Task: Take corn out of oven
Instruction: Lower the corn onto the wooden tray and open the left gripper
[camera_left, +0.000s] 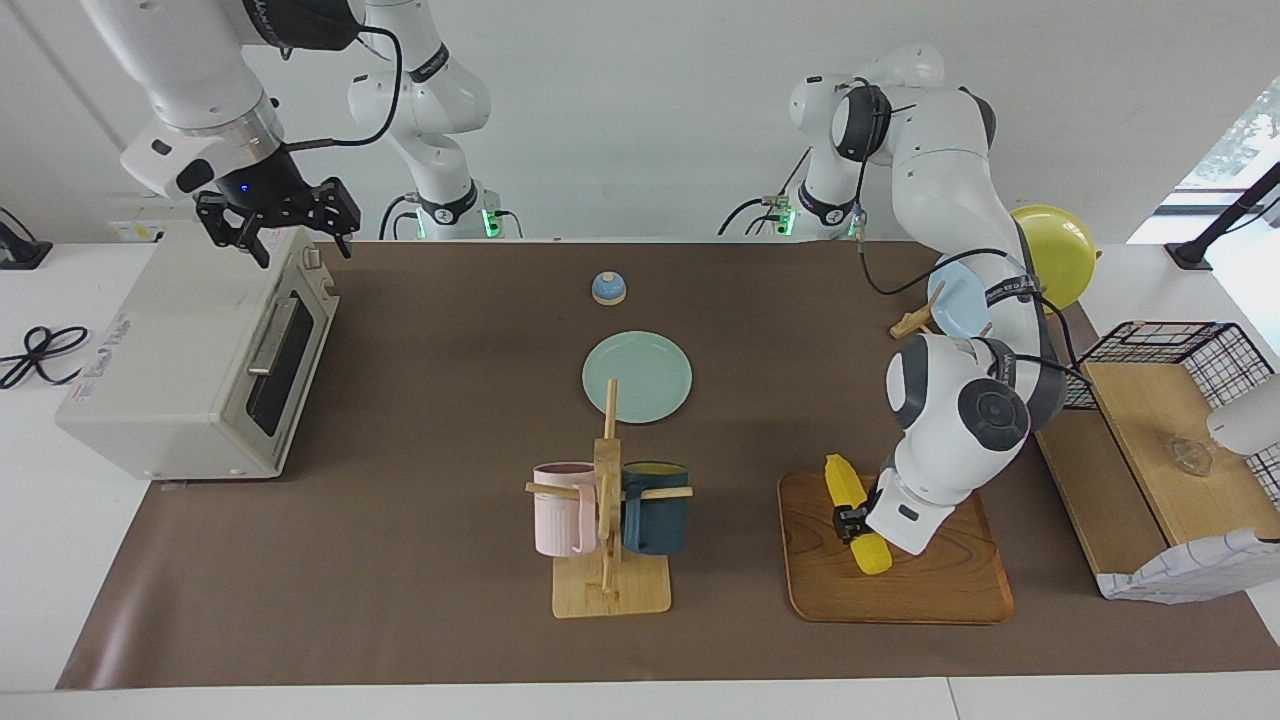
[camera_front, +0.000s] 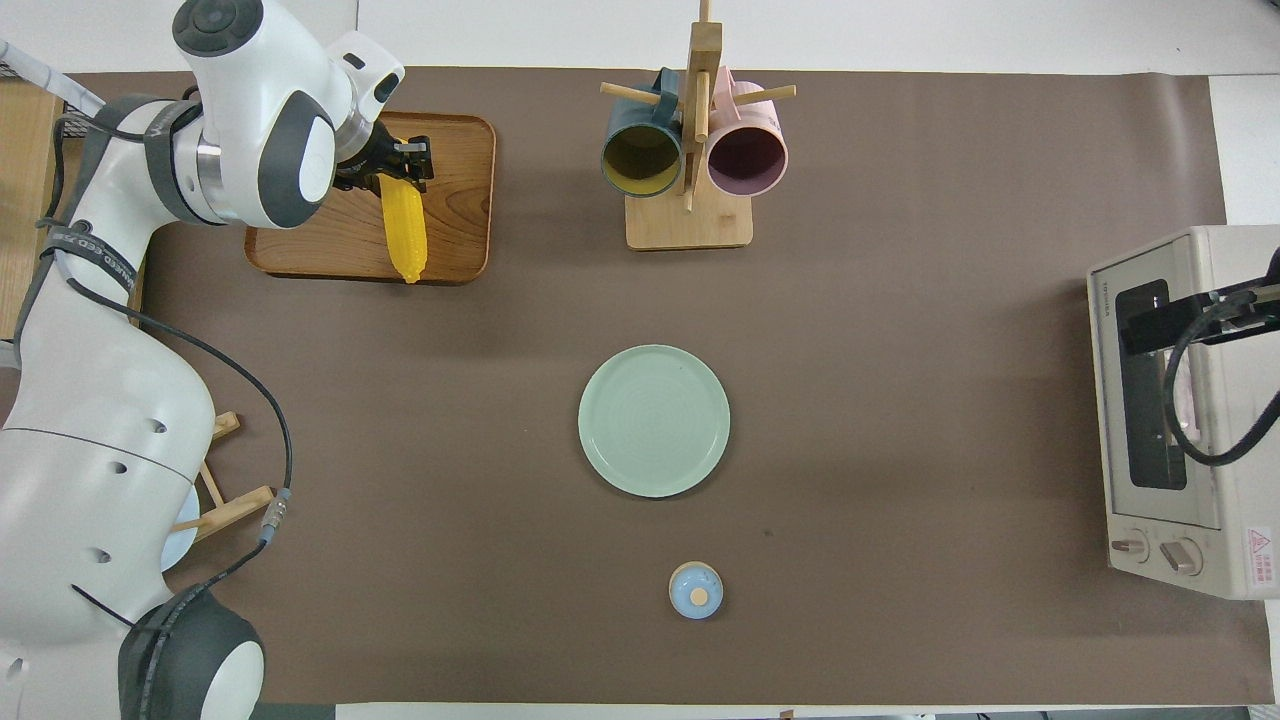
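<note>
Corn (camera_left: 858, 515) lies on the wooden tray (camera_left: 930, 590) at the left arm's end of the counter — left tool (camera_left: 848, 523) clamped on it, right tool (camera_left: 290, 228) spread open and empty over the oven (camera_left: 170, 360), door closed.

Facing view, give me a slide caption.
Left gripper at the corn on the wooden tray; right gripper above the closed oven.

Green plate (camera_front: 654, 420), mug rack (camera_front: 690, 150), wooden tray (camera_front: 455, 200).
</note>
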